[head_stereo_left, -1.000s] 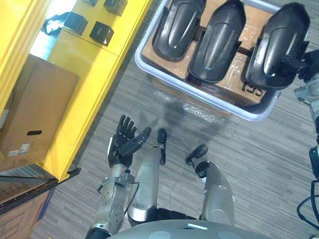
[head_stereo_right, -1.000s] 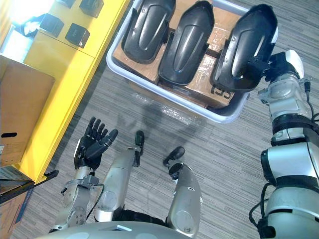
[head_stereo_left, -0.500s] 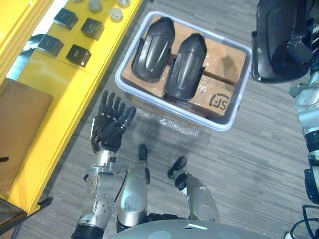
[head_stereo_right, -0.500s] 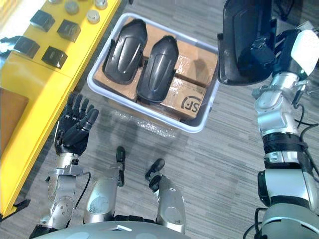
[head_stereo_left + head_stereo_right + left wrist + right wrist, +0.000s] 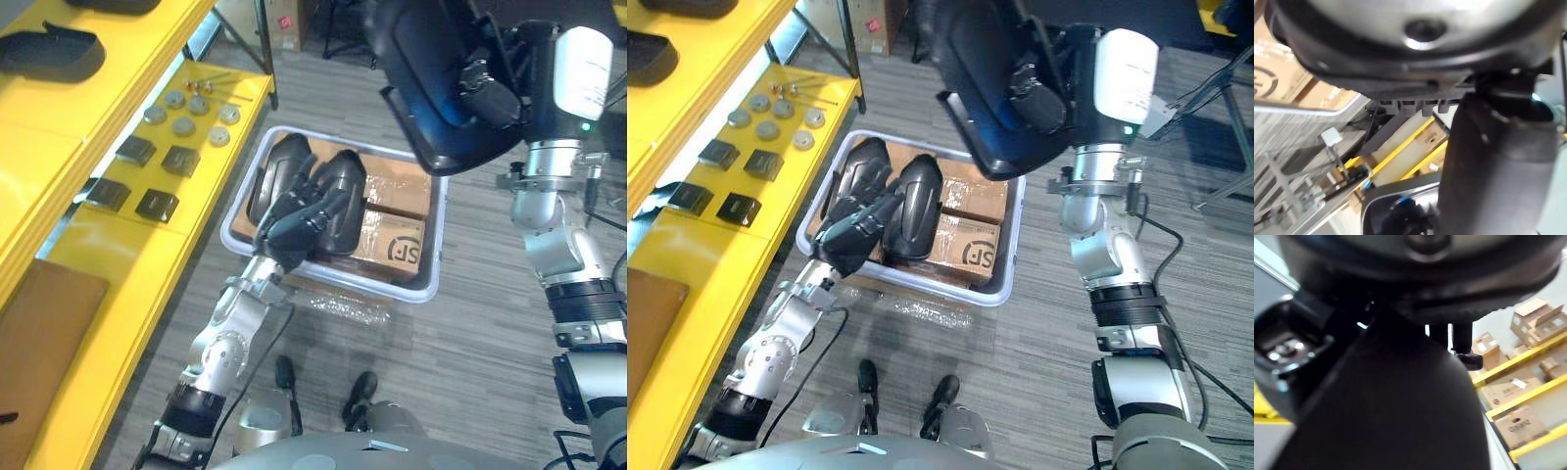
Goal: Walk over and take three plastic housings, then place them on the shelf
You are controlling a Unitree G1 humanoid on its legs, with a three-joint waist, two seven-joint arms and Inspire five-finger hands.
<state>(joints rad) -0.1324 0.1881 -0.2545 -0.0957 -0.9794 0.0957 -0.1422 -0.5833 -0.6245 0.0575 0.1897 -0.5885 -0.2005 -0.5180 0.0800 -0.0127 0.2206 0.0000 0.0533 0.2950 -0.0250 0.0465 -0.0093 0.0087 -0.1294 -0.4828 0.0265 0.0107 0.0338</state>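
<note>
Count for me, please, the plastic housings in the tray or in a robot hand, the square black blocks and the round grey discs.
plastic housings: 3, two in the tray and one in the right robot hand
square black blocks: 4
round grey discs: 6
total: 13

A tub [image 5: 439,240] stood on the floor [image 5: 480,362], just right of the shelf [image 5: 127,264]. Inside it, on cardboard boxes [image 5: 397,245], the left housing [image 5: 274,166] and right housing [image 5: 348,176] lay side by side, with the left robot hand [image 5: 294,220] over their near ends. The right robot hand [image 5: 488,83] held a third housing [image 5: 426,88] high above the tub's far right corner.
</note>
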